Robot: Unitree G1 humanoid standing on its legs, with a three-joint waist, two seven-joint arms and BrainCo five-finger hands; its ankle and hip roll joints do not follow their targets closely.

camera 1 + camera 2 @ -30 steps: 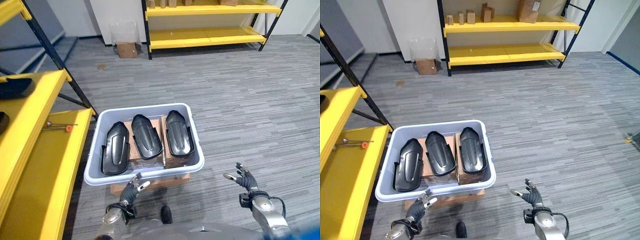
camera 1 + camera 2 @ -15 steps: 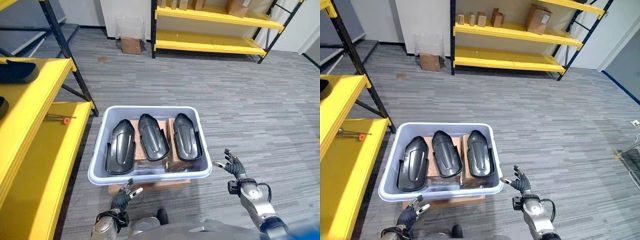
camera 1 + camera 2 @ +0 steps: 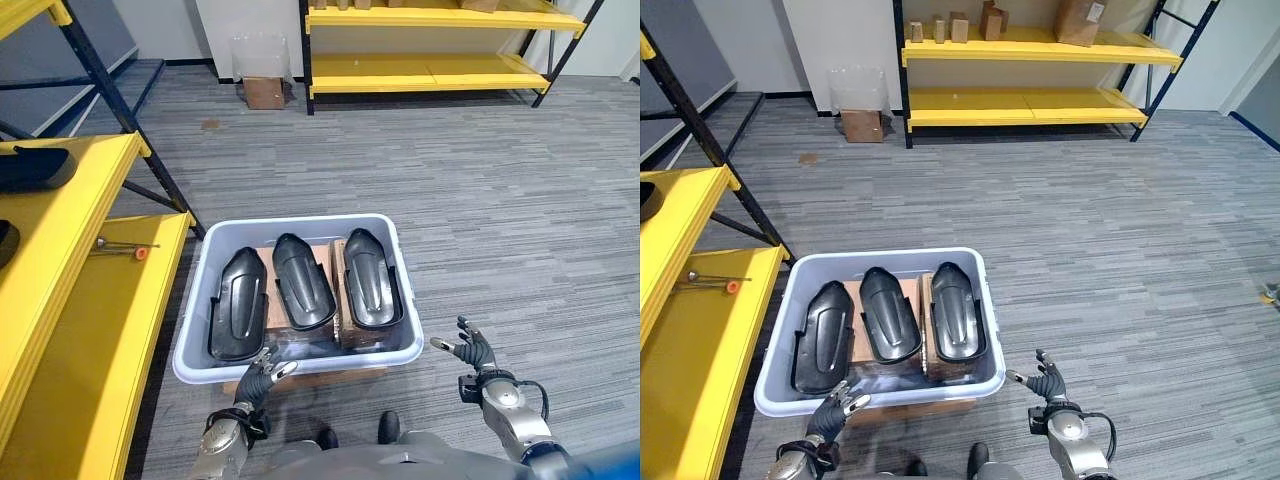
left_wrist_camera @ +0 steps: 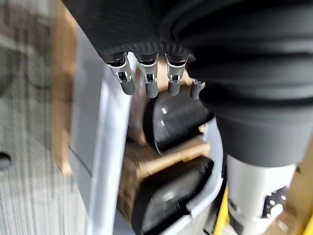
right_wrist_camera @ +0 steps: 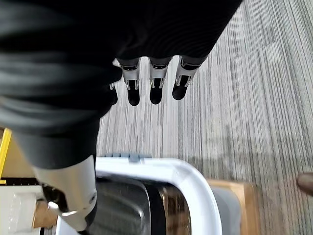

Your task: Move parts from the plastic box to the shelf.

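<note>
— Both hands sit nearer the box than a second ago. Contents?

— Item one: pale grey-blue rectangular plastic box (image 3: 298, 368), resting on a brown cardboard carton (image 3: 300, 381) on the grey striped carpet floor (image 3: 500, 210). Inside, three glossy black moulded plastic shell parts (image 3: 303, 281), side by side, long axes running from near wall to far wall, laid over brown cardboard packing (image 3: 265, 300).

— Hands?

— Left hand (image 3: 259, 374): at the box's near wall toward its near left corner, fingers straight and relaxed, holding nothing; the left wrist view has the fingertips (image 4: 149, 89) above the rim. Whether it touches the wall cannot be told. Right hand (image 3: 472, 349): over the carpet just off the box's near right corner, fingers spread wide, empty, apart from the box.

— Surroundings?

— Yellow shelf with dark steel uprights (image 3: 80, 330) along the left, next to the box's left wall; its lower board carries a thin metal tool with an orange tip (image 3: 124, 250), its upper board a black part (image 3: 32, 170). Second yellow shelf rack (image 3: 1030, 105) against the far wall, holding brown cardboard boxes (image 3: 1077, 18); a small cardboard box (image 3: 264, 92) on the floor beside it.
</note>
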